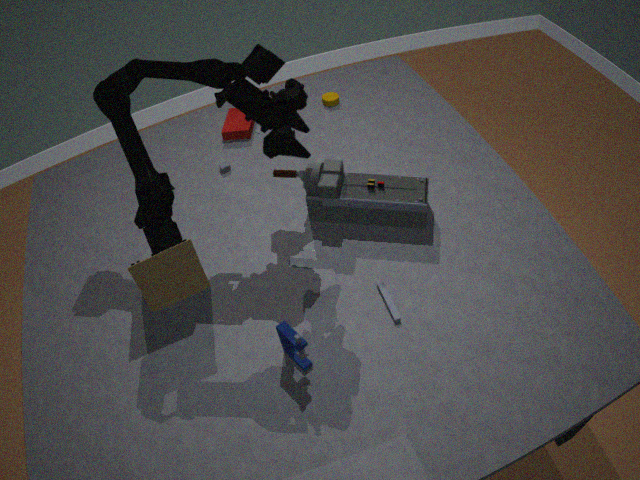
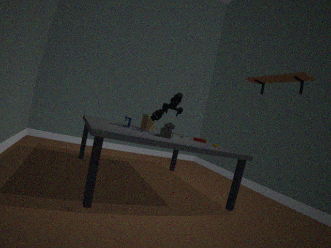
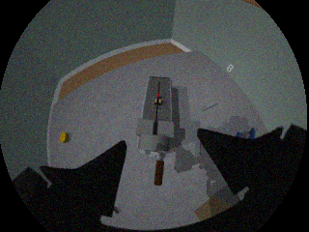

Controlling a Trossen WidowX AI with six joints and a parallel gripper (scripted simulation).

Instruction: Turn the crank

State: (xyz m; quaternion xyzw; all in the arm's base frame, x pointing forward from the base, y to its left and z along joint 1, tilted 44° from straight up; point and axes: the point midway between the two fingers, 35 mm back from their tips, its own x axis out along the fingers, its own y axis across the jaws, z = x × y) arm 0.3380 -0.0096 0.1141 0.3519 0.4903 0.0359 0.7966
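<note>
The tool (image 1: pixel 310 142) (image 3: pixel 162 138) stands wide open with nothing between its fingers, raised over the surface (image 1: pixel 475 289) (image 2: pixel 133 135) (image 3: pixel 111 116). In the wrist view the brown crank handle (image 1: pixel 284 173) (image 3: pixel 158 173) shows between the open fingers; it is not gripped. The handle sticks out from the end of the grey machine (image 1: pixel 382 209) (image 2: pixel 166 132) (image 3: pixel 156 111), the task's thing, which stands on the surface. On the machine's slotted top, the red pointer (image 1: pixel 381 183) (image 3: pixel 158 95) sits just beside the brass zero marks (image 1: pixel 371 183) (image 3: pixel 157 101), off level with them, on the side away from the crank.

Near the machine are a yellow disc (image 1: pixel 330 98) (image 2: pixel 214 145) (image 3: pixel 64 137), a red block (image 1: pixel 237 125) (image 2: pixel 199 140) and a small grey piece (image 1: pixel 224 168). A pale bar (image 1: pixel 388 303) (image 3: pixel 210 106) lies on the machine's other side. Farther off stands a blue clamp-like piece (image 1: pixel 293 346) (image 2: pixel 129 121) (image 3: pixel 252 133), near the arm's tan base block (image 1: pixel 170 279) (image 2: pixel 145 122) (image 3: pixel 212 209). No container's inside can be made out.
</note>
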